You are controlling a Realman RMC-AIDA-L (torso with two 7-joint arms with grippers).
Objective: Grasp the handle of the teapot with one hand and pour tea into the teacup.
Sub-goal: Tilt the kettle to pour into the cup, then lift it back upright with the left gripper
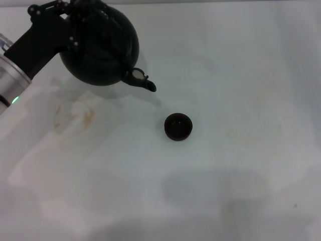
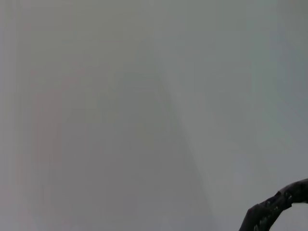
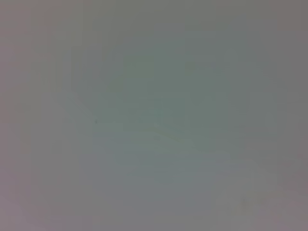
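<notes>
The matte black teapot (image 1: pixel 103 50) hangs at the far left in the head view, lifted off the table and tilted. Its short spout (image 1: pixel 145 83) points down and right toward the teacup (image 1: pixel 178 126), a tiny dark round cup standing apart on the table, lower and to the right of the spout. My left gripper (image 1: pixel 74 26) is shut on the handle at the pot's top left, and the handle is mostly hidden behind it. A dark rough arched piece (image 2: pixel 275 208), which looks like the handle, shows at the edge of the left wrist view. My right gripper is out of view.
The white tabletop (image 1: pixel 241 75) has a faint brownish ring stain (image 1: pixel 74 113) below the teapot. The right wrist view shows only a plain grey surface.
</notes>
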